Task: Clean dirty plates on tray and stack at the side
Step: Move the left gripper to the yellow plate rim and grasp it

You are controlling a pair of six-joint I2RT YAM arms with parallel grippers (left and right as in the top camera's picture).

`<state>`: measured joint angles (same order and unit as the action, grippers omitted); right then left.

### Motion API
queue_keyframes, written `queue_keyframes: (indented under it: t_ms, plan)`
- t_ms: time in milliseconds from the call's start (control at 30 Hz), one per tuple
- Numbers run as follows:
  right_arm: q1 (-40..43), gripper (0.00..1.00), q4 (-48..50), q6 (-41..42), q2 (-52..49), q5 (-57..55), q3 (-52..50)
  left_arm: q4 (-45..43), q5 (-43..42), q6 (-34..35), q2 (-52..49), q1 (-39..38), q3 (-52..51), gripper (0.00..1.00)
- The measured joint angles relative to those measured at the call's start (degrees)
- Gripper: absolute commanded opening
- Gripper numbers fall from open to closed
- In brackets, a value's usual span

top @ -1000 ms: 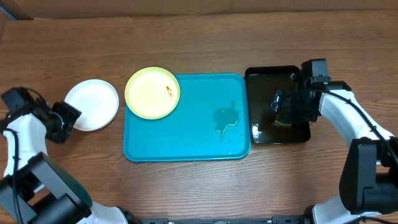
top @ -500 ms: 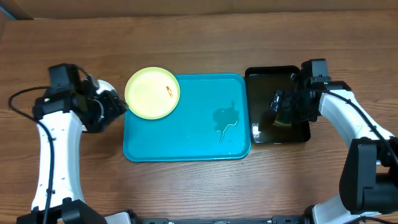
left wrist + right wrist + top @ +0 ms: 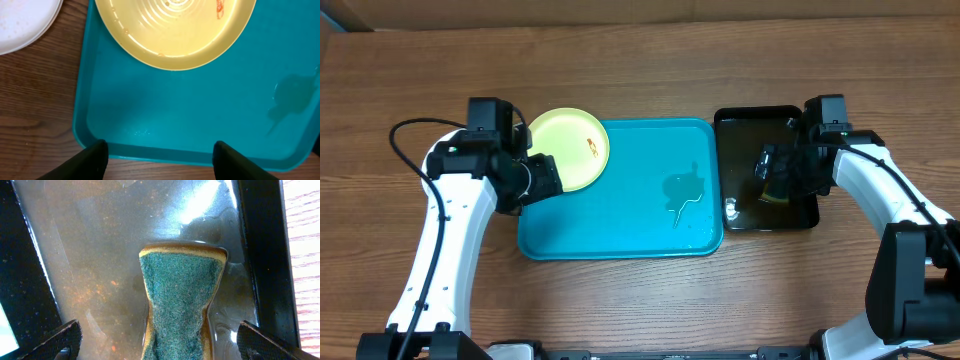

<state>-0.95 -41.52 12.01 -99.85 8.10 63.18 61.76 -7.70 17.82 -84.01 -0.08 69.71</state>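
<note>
The pale yellow-green plate (image 3: 568, 148) with a small red smear lies on the turquoise tray's (image 3: 620, 235) far left corner; it also shows in the left wrist view (image 3: 175, 30). My left gripper (image 3: 542, 178) is open and empty over the tray's left part (image 3: 165, 125), just short of that plate. A white plate (image 3: 20, 22) lies on the table left of the tray; my left arm hides it in the overhead view. I cannot tell whether a second white plate lies under it. My right gripper (image 3: 772, 178) is open, its fingers wide apart on either side of a green sponge (image 3: 180, 300).
The narrow black glossy tray (image 3: 740, 120) stands right of the turquoise tray, wet inside (image 3: 100, 255), with the sponge in it. A puddle of water (image 3: 683, 190) lies on the turquoise tray's right half. Bare wooden table (image 3: 620, 60) lies around both trays.
My left arm has swung right, from the white plate at the table's left to the tray's left edge by the yellow-green plate. The right arm has not moved.
</note>
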Motion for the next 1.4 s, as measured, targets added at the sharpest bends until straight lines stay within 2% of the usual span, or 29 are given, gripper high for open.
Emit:
queue_keyframes:
  t_ms: [367,500,567,1000,1200,1400]
  plan:
    - [0.00,1.00,0.02,-0.02,0.00,0.00,0.00,-0.02,5.29,0.81,0.00,-4.22,-0.46,0.66]
    - [0.02,1.00,0.00,0.04,0.00,0.02,0.00,-0.66,8.33,2.47,-0.31,-4.46,-1.57,0.74]
    - [0.00,1.00,0.00,0.00,0.00,0.00,0.00,-1.79,10.54,3.34,-0.98,-4.37,-1.88,0.73]
    - [0.00,1.00,0.00,0.00,0.00,0.00,0.00,-17.75,14.69,4.26,-4.33,3.58,-2.03,0.71]
    - [0.00,1.00,-0.04,-0.02,0.00,0.02,0.00,-25.62,14.73,2.71,-9.01,3.91,-2.03,0.70]
    - [0.00,1.00,0.00,-0.02,0.00,0.00,0.00,-32.15,14.38,0.96,-16.87,3.82,-2.14,0.57]
